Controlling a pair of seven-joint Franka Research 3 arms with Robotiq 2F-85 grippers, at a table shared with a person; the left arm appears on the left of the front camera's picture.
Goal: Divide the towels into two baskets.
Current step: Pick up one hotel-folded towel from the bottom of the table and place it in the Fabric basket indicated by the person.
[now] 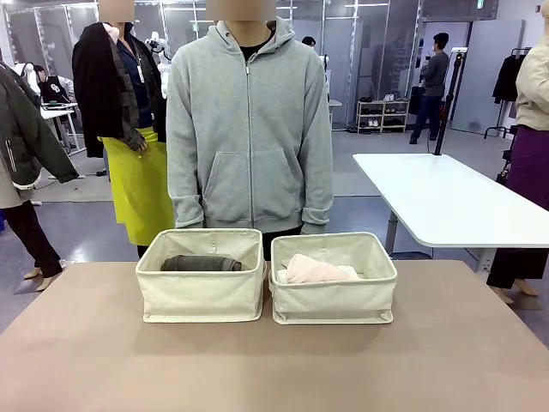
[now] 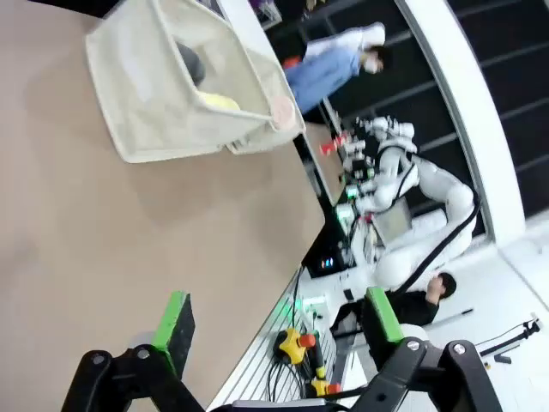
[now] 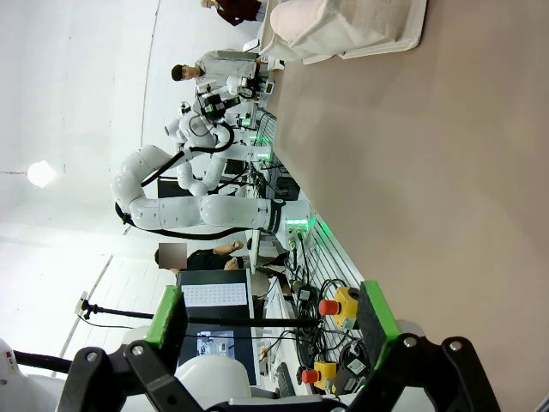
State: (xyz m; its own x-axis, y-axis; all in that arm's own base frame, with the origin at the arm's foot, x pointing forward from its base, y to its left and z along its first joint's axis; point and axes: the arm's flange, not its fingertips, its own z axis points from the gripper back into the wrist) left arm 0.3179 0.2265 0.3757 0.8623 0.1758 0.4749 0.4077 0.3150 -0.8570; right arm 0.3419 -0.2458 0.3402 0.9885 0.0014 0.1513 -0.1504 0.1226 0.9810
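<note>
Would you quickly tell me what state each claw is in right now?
Left claw: open, holding nothing, above the table.
Right claw: open, holding nothing.

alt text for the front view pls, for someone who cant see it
Two cream canvas baskets sit side by side on a brown table, the left holding a dark grey towel, the right a pale pink towel. A person in a grey hoodie stands behind them.
</note>
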